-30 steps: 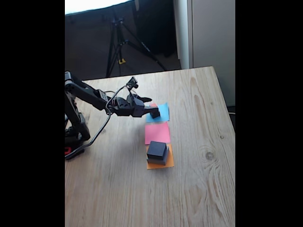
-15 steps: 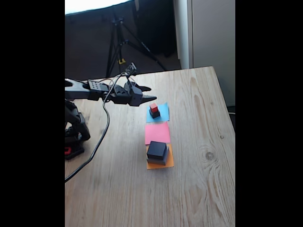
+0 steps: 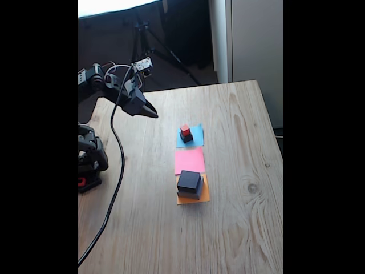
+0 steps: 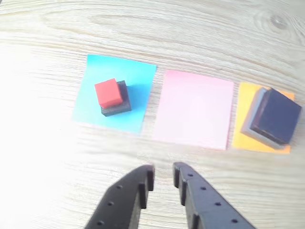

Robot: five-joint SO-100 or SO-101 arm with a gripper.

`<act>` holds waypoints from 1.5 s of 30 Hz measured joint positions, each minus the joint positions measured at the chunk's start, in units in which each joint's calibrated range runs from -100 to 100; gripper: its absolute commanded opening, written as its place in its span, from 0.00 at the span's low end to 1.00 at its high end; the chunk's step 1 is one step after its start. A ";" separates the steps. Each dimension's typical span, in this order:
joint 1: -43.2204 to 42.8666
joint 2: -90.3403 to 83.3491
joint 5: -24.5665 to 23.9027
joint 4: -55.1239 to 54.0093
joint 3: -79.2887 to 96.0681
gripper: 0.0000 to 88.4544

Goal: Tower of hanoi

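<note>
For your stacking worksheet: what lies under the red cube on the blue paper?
The red cube sits on a small black block, offset toward one corner. That block rests on the blue paper square. Whatever the paper carries beneath the block is covered.

Red cube (image 4: pixel 106 92) on black block (image 4: pixel 117 102), blue paper square (image 4: pixel 114 93)

- One red cube (image 4: pixel 106 92), at about 10 o'clock in the wrist view.
- Three dark blocks: a small one (image 4: pixel 119 102) under the red cube, and two stacked at 3 o'clock, the large grey one (image 4: pixel 256 125) below and the medium one (image 4: pixel 277 116) on top.
- Three paper squares: blue (image 4: pixel 138 90), pink (image 4: pixel 195 109), orange (image 4: pixel 243 114).
- One gripper (image 4: pixel 163 172), at 6 o'clock.
</note>
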 measured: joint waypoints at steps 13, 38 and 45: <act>20.24 1.03 -9.03 18.65 -33.55 0.00; 38.31 -5.47 14.58 -9.61 14.17 0.31; 38.31 -5.39 14.58 -32.67 30.33 0.32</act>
